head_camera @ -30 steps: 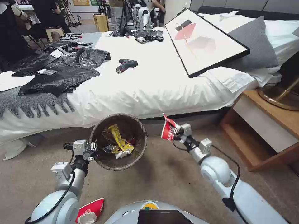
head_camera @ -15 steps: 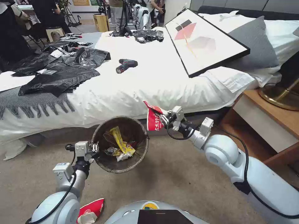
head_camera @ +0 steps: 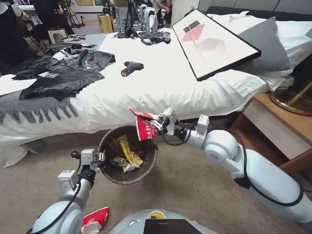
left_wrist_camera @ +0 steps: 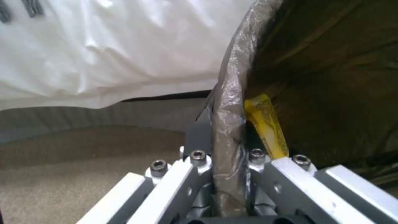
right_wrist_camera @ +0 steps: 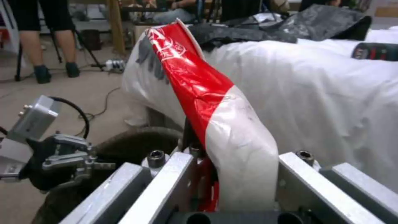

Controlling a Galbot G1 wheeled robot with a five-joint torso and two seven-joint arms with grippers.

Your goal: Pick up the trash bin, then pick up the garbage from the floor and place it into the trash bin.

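The trash bin, round and lined with a dark bag, hangs above the carpet in front of the bed. My left gripper is shut on its near-left rim. Yellow wrappers and white scraps lie inside. My right gripper is shut on a crushed red-and-white paper cup, held over the bin's far rim. Another crushed red cup lies on the floor by my base.
The white bed stands just behind the bin, carrying black plastic sheets, a drill and a framed picture. A wooden nightstand stands at the right. Open carpet lies in front.
My right arm has swung left, carrying the crushed cup from right of the bin to over its far rim. The bin and left gripper have shifted slightly right and nearer.
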